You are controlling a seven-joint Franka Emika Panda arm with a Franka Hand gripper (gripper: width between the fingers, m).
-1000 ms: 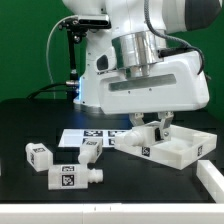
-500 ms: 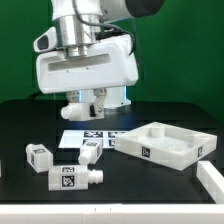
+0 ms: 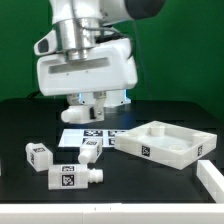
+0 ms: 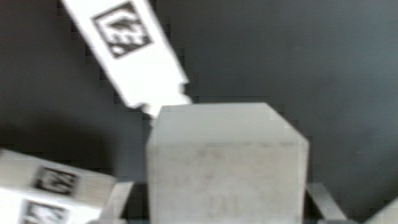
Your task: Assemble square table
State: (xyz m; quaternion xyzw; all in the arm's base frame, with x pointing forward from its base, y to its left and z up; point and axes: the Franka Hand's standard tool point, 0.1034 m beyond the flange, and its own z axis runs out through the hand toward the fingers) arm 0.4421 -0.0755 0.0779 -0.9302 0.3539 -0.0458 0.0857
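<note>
My gripper (image 3: 90, 103) hangs above the table's left part in the exterior view, shut on a chunky white leg (image 4: 222, 160) that fills the space between its fingers (image 4: 128, 205). The square tabletop panel (image 3: 166, 146), with a raised rim and a tag on its side, lies to the exterior view's right. Three loose tagged legs lie on the black table: one (image 3: 38, 153) at the far left, one (image 3: 68, 178) near the front, one (image 3: 90, 150) by the marker board. The wrist view shows a tagged leg (image 4: 134, 45) and another (image 4: 45, 190) beneath the held one.
The marker board (image 3: 95, 136) lies flat between the legs and the panel. A white piece (image 3: 211, 180) juts in at the front right corner of the exterior view. The robot's white body stands on the table's back part.
One second ago the gripper was low over the panel at the exterior view's right. It has since swung left and risen, and it has barely moved in the last half second.
</note>
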